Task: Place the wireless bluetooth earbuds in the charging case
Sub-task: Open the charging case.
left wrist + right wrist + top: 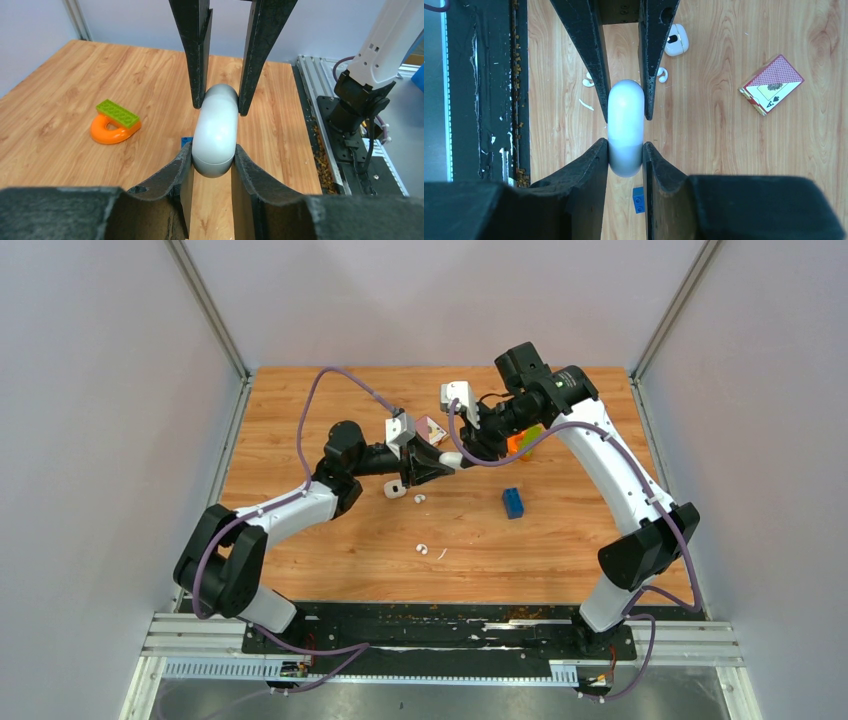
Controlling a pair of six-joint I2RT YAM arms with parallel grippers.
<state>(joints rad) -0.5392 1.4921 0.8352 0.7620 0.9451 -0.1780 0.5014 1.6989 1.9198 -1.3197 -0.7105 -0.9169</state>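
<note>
Left of and under my left claw [441, 464], the small cream-white rounded charging case [395, 488] lies flat on the wood-grain table [300, 420]. Its dark dot faces up and its longer side runs roughly in line with my fingers. One tiny white curved earbud [419, 498] sits just beside it, the other earbud [423, 549] nearer my bases. My left claw and right claw [462, 452] each pinch one end of a smooth white oval pebble [451, 459].

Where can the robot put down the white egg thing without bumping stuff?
Bare wood: the table's far left corner behind the left arm, and the near edge in front of the blue block. Crowded middle: charging case, two earbuds, a thin sliver, with left gripper and right gripper clamping the white oval above.
</note>
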